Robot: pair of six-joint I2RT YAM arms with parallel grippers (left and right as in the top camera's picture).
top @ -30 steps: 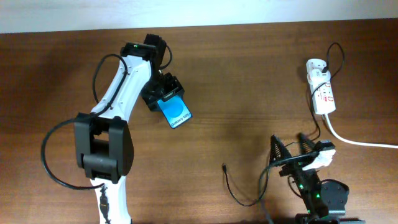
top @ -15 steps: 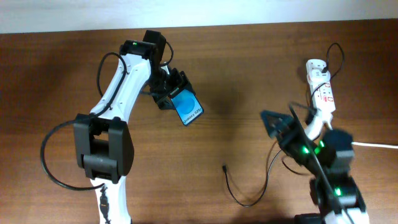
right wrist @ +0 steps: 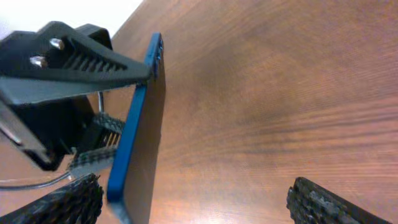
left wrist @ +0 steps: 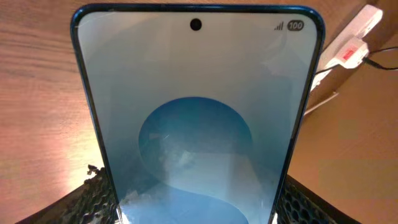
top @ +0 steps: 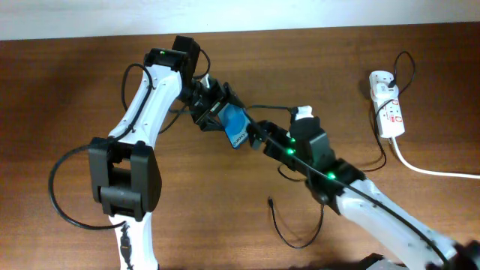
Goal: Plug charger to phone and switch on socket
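Observation:
My left gripper (top: 217, 112) is shut on the phone (top: 235, 128) and holds it tilted above the table. In the left wrist view the phone's blue screen (left wrist: 198, 124) fills the frame between my fingers. My right gripper (top: 259, 136) reaches to the phone's free end. In the right wrist view it is open (right wrist: 199, 208), with the phone's blue edge (right wrist: 132, 134) just inside its left finger and nothing gripped. The charger cable (top: 296, 238) lies curled on the table, its plug tip (top: 270, 201) free. The socket (top: 388, 105) lies at the far right.
The socket's thick white cord (top: 427, 169) runs off the right edge. The socket also shows in the left wrist view (left wrist: 351, 45). My right arm (top: 360, 199) crosses the table above the charger cable. The table's far edge meets a white wall.
My right arm has swung from the front right up and left to the phone. My left gripper has carried the phone a little to the right.

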